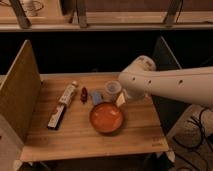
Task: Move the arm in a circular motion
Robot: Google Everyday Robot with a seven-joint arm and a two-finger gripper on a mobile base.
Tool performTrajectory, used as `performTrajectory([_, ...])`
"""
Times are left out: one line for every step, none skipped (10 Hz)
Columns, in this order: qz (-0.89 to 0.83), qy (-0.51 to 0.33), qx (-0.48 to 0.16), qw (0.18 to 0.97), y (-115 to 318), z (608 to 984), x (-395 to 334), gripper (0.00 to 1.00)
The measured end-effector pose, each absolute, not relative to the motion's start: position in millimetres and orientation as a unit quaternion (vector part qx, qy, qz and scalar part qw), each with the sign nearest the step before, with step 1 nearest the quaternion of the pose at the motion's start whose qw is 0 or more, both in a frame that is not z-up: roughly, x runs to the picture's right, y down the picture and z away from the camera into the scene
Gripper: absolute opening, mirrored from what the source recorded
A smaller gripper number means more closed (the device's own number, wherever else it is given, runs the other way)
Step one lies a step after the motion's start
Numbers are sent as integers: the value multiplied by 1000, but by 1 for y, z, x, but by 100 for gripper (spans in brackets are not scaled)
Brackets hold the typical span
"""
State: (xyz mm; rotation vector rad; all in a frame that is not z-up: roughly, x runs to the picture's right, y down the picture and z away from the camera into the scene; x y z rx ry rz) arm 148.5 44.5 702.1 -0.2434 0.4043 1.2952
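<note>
Arm (170, 82) over wooden table (75, 137), reaching in from the right.
Its rounded joint sits above the table's right rear part. The gripper (121, 99), a small pale-yellow tip, hangs just beside 1 clear cup (113, 89) and over the far rim of 1 orange bowl (106, 119). Whether it is apart or together, I cannot tell.

Place: it looked like a robot lab or test room.
Table: a wooden table (75, 137) stood boxed in by an upright board (20, 90) at its left end.
On the table: a bowl (106, 118), a cup (112, 89) and snack packets (67, 94) were laid out.
Right of the table: loose cables (194, 131) lay on the floor.
Over the table: a white arm (170, 85) hung, with its gripper (120, 99) beside the cup.
</note>
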Motion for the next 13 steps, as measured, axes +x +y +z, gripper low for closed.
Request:
performTrajectory([589,196,-79,780,10,717,152,80])
performTrajectory([584,197,-63,785,-10,729,147,80])
performTrajectory([577,193,-53,792,-30,744,131,80])
performTrajectory([565,184,-58,802,-36,757,100,80])
performTrajectory([549,172,-70,815,-34,767,66,80])
performTrajectory([534,161,-83,826,-27,772,38,80])
performTrajectory([509,151,-103,841,-10,772,7,80])
performTrajectory([480,133,-130,857,19,766,-26,80])
performTrajectory([466,124,-147,864,40,759,-38,80])
performTrajectory([455,117,-164,867,63,750,-45,80])
performTrajectory([454,111,-178,866,84,742,-44,80])
performTrajectory([465,114,-184,859,99,734,-32,80])
performTrajectory([487,123,-181,846,111,727,-6,80])
